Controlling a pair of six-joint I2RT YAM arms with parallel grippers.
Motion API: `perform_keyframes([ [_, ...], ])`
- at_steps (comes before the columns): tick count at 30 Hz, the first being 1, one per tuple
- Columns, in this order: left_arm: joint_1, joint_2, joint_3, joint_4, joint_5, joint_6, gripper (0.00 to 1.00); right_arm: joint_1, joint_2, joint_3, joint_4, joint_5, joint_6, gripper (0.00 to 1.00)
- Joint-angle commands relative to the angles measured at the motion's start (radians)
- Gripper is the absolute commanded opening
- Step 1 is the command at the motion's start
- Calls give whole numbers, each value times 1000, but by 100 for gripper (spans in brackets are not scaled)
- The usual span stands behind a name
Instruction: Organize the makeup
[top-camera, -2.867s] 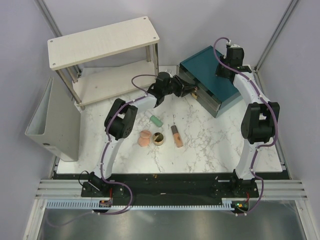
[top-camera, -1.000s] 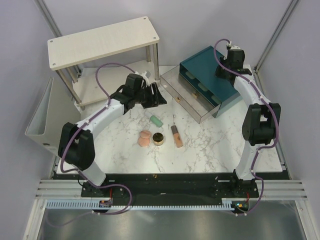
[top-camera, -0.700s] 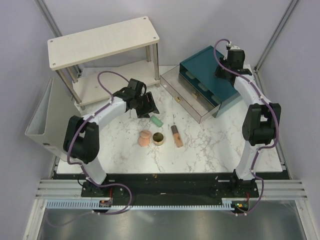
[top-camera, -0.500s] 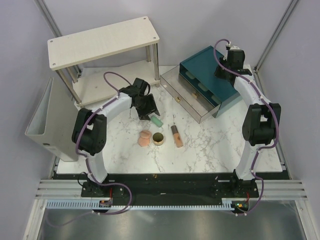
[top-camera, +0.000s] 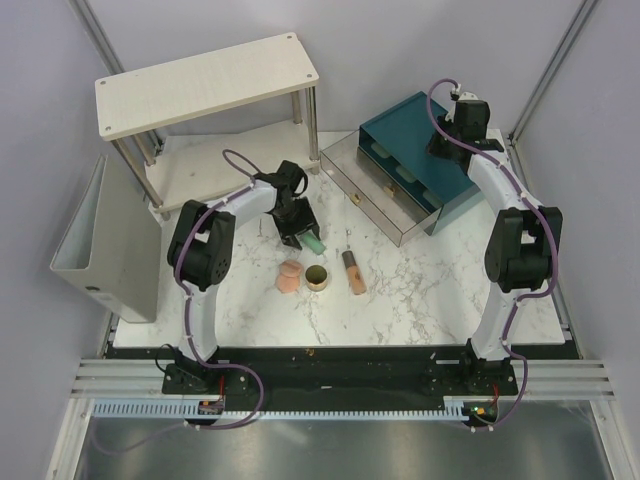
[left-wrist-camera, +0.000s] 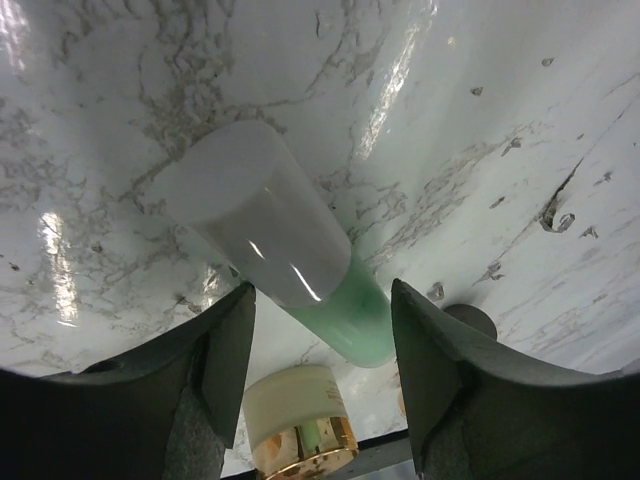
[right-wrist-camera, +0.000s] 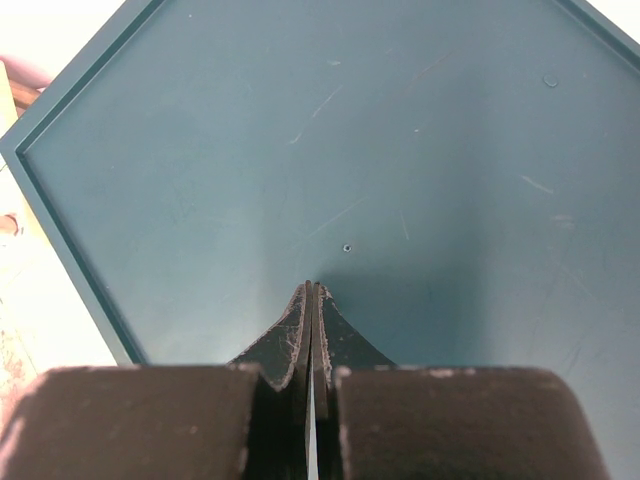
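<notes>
Down on the glossy, grey-veined marble table (top-camera: 420, 290), the mint-green piece (left-wrist-camera: 275, 245), a smooth cylinder with a frosted cap, is straddled by the spread fingers of the left gripper (left-wrist-camera: 322, 295) and is not clamped. Nearer the arms are seen the rounded peach-pink sponge (top-camera: 289, 277), the gold-rimmed pot (top-camera: 318, 277) and the peach tube (top-camera: 353, 272). The right gripper (right-wrist-camera: 311, 290) is pressed shut, empty, above the matte teal box (top-camera: 420, 145), whose clear drawer (top-camera: 375, 190) is pulled out.
</notes>
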Motion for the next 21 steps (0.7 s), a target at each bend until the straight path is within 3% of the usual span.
perform_keyframes([
  [1, -4, 40, 48, -37, -48, -14, 63, 8, 48, -50, -177, -37, -9, 0],
  [4, -4, 67, 74, -39, -49, 1, 52, 8, 51, -50, -176, -38, -9, 0],
  [5, -4, 75, 81, -41, -45, 6, 38, 8, 53, -50, -177, -40, -9, 0],
  [7, -4, 87, 97, -41, -26, 27, 19, 8, 54, -47, -177, -40, -9, 0],
  [8, -4, 93, 98, -41, -20, 30, 5, 10, 56, -45, -177, -43, -7, 0],
  [9, -4, 95, 98, -41, -14, 35, 2, 8, 54, -44, -177, -41, -10, 0],
  [21, -9, -120, 155, 2, -83, 115, 2, 10, 50, -53, -176, -43, -9, 0],
])
